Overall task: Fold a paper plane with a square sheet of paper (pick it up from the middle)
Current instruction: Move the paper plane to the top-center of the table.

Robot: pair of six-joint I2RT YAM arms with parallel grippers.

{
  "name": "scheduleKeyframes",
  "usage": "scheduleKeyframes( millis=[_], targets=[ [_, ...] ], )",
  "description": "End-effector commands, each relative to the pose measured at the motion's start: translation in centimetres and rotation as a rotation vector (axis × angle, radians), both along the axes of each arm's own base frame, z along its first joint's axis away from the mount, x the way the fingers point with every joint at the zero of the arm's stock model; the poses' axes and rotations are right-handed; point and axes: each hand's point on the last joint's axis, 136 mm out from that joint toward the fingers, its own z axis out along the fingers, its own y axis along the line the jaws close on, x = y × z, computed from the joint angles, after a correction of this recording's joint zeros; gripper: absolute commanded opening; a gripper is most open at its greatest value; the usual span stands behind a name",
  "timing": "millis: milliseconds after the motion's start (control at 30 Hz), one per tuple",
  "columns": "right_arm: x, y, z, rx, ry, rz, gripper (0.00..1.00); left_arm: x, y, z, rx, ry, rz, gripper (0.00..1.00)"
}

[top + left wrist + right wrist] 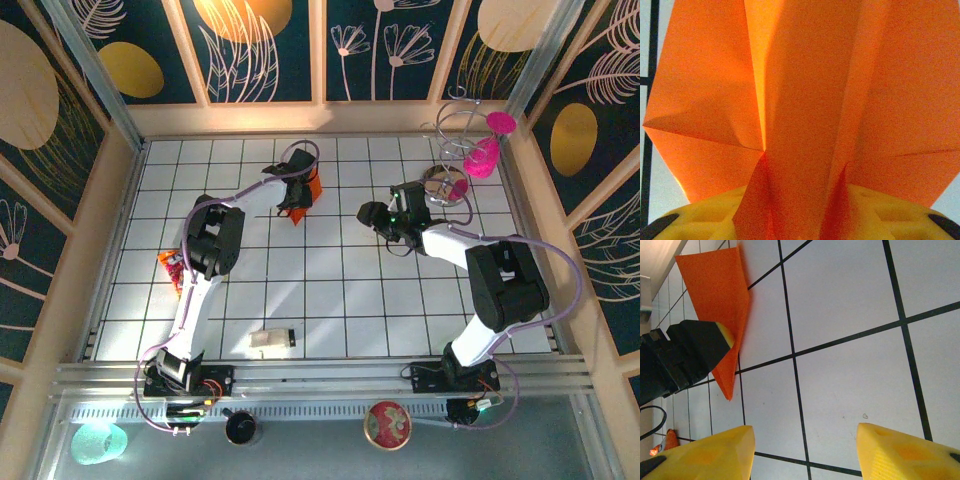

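Left wrist view: the bright orange paper plane [805, 100], thin paper folded along several long creases, rises from between the yellow fingers [705, 217] of the left gripper [800, 222], which are part open on either side of its central fold. The layers fan outward beyond the fingers, with a raised central fold running up the middle.

From the right wrist camera the paper plane [720, 295] reads as a narrow pointed wedge, its tip directed toward a grid line of the white tiled table [850, 305]. One black, yellow-padded finger [702, 345] of the left gripper lies across its side. It cannot be told whether the tip touches the tiles.

In the top external view the paper plane [313, 187] sits at the left gripper [297, 203], over the far middle of the table [340, 290]. The right gripper [368, 213] is near it, on its right, and apart from it. Its two yellow fingers [900, 455] are spread wide with bare tile between them, holding nothing.

A small multicoloured crinkled wrapper [170, 268] lies beside the left arm's forearm, on the left part of the table. A small beige block [270, 340] rests near the front edge. A wire stand with pink cups [470, 150] stands in the far right corner.
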Motion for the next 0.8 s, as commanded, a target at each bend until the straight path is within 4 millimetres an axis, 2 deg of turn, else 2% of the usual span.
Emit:
scheduleKeyframes(
  millis=[0,67,167,267,400,500,600,767],
  targets=[
    [0.0,-0.3,-0.6,0.001,0.009,-0.007,0.56,-1.2,1.3,-3.7,0.029,0.087,0.046,0.46],
    [0.1,-0.3,-0.4,0.001,0.006,-0.008,0.56,-0.8,1.0,-3.0,0.014,0.075,0.043,0.47],
    [0.5,-0.3,0.3,0.000,-0.012,-0.014,0.56,0.0,0.3,-0.2,-0.025,0.039,0.032,0.48],
    [1.2,-0.5,2.0,-0.014,-0.053,-0.018,0.56,0.8,-0.5,4.5,-0.077,-0.031,0.021,0.51],
    [1.9,-2.0,5.0,-0.085,-0.132,-0.063,0.58,0.7,-0.3,11.1,-0.152,-0.145,0.046,0.55],
    [2.1,-4.0,7.4,-0.168,-0.197,-0.117,0.60,0.0,0.6,14.8,-0.194,-0.234,0.075,0.58],
    [1.8,-6.9,9.8,-0.281,-0.271,-0.199,0.63,-1.0,2.4,17.9,-0.229,-0.337,0.105,0.64],
    [0.3,-12.5,13.7,-0.450,-0.395,-0.371,0.71,-3.6,7.8,21.7,-0.199,-0.539,0.201,0.87]
  ],
)
